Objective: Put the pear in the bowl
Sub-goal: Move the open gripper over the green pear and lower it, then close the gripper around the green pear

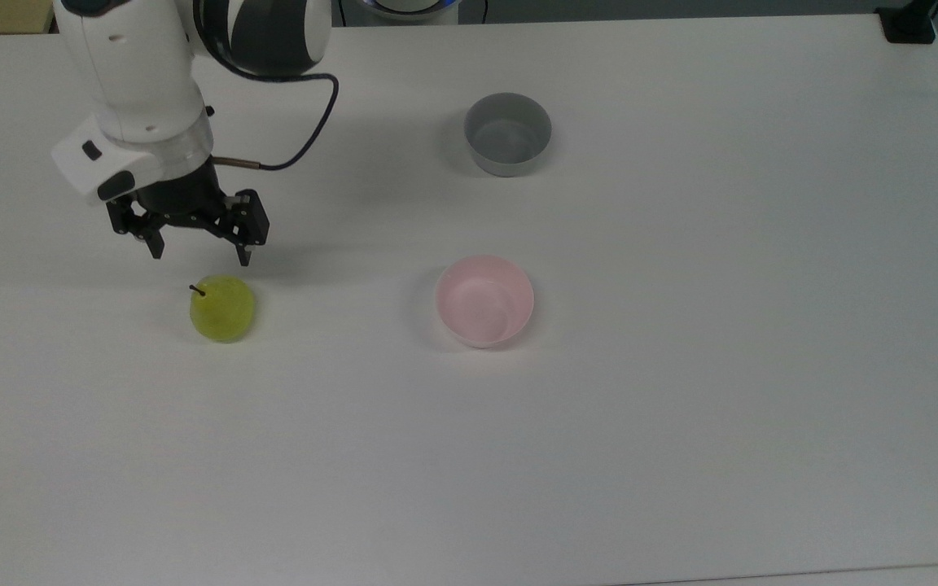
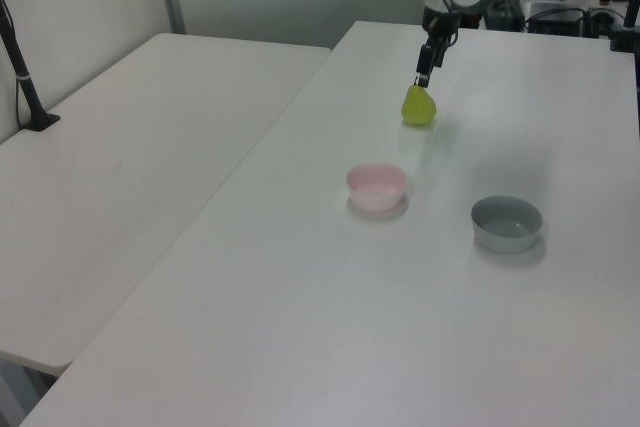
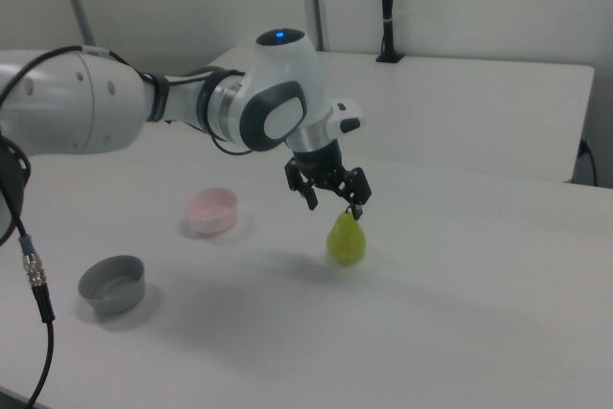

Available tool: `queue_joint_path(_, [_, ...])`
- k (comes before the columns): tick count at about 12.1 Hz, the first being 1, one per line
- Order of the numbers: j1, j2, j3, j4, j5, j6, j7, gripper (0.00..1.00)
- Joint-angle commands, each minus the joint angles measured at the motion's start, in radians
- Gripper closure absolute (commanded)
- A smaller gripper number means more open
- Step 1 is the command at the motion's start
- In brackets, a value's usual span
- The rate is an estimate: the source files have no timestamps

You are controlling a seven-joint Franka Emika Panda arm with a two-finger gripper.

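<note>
Top view: gripper at 10 o'clock of frame, fingers spread apart and empty, just off the pear toward 11 o'clock. Pear upright on the white surface, stem up; pink bowl well apart at its 3 o'clock, grey bowl further toward 1 o'clock. Left view: gripper hangs just over the pear, bowl near at 7 o'clock. Right view: fingers open just above the stem, pear not touched, bowl at 9 o'clock. Step looks like approach for the grasp; next needs centring over the pear, lowering, closing.
</note>
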Motion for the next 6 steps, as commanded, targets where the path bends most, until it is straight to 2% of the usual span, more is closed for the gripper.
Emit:
queue_joint_path(1, [0.014,0.038,-0.008,-0.001,-0.009,0.085,0.032,0.0])
queue_joint_path(6, [0.015,0.085,-0.008,-0.001,-0.006,0.136,0.037,0.0])
